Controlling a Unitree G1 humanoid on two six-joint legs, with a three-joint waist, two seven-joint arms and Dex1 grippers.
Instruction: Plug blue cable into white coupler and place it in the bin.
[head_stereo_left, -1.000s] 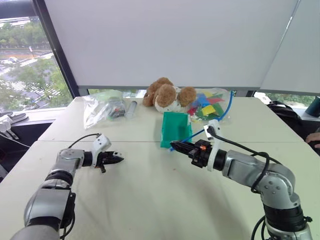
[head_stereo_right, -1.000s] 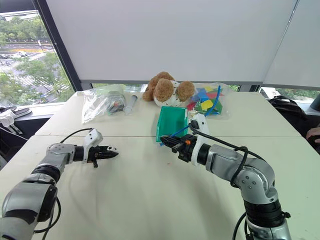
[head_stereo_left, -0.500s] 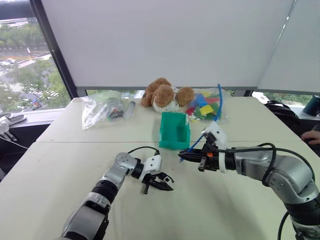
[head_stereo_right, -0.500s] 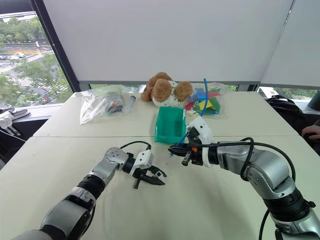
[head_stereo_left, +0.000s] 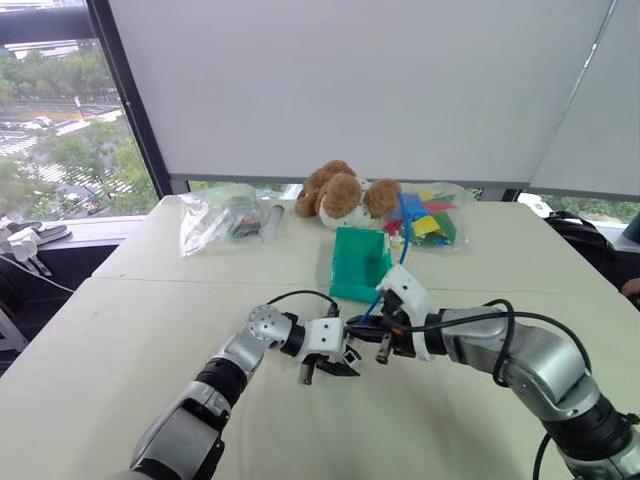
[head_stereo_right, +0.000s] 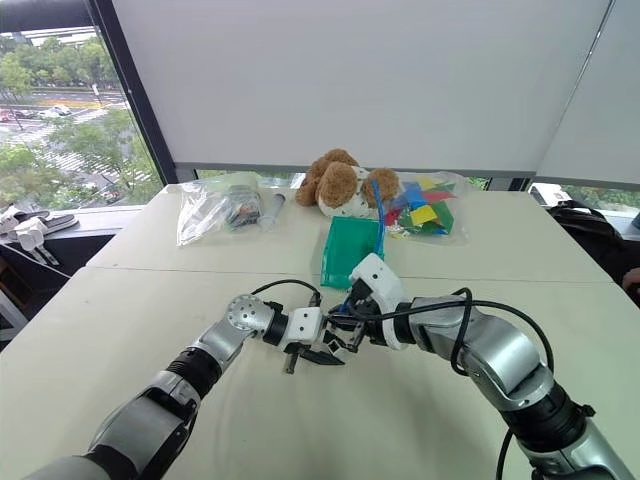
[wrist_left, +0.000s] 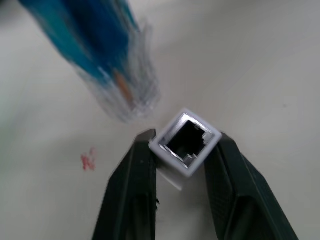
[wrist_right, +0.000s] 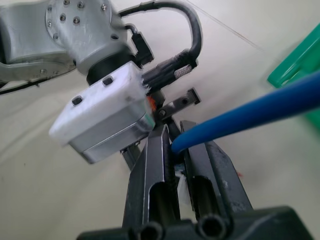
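My left gripper (wrist_left: 185, 139) is shut on the white coupler (wrist_left: 186, 150), a small white block whose dark open socket faces outward. Just off that socket, apart from it, hovers the pale clear plug (wrist_left: 127, 92) of the blue cable (wrist_right: 260, 106). My right gripper (wrist_right: 175, 132) is shut on the cable just behind the plug. Both grippers meet tip to tip low over the table's middle, left gripper (head_stereo_left: 342, 360) facing right gripper (head_stereo_left: 362, 334). The cable (head_stereo_left: 403, 232) arcs up and back from there. The teal-green bin (head_stereo_left: 360, 262) stands upright just beyond them.
A brown plush toy (head_stereo_left: 345, 193) sits behind the bin. A clear bag of small items (head_stereo_left: 215, 215) lies at the back left and a clear bag of coloured pieces (head_stereo_left: 432, 214) at the back right. A seam crosses the pale table (head_stereo_left: 150, 330).
My left arm has swung in from the left to the table's middle, bringing the coupler up to the plug. The right gripper has sunk a little and rolled with the cable.
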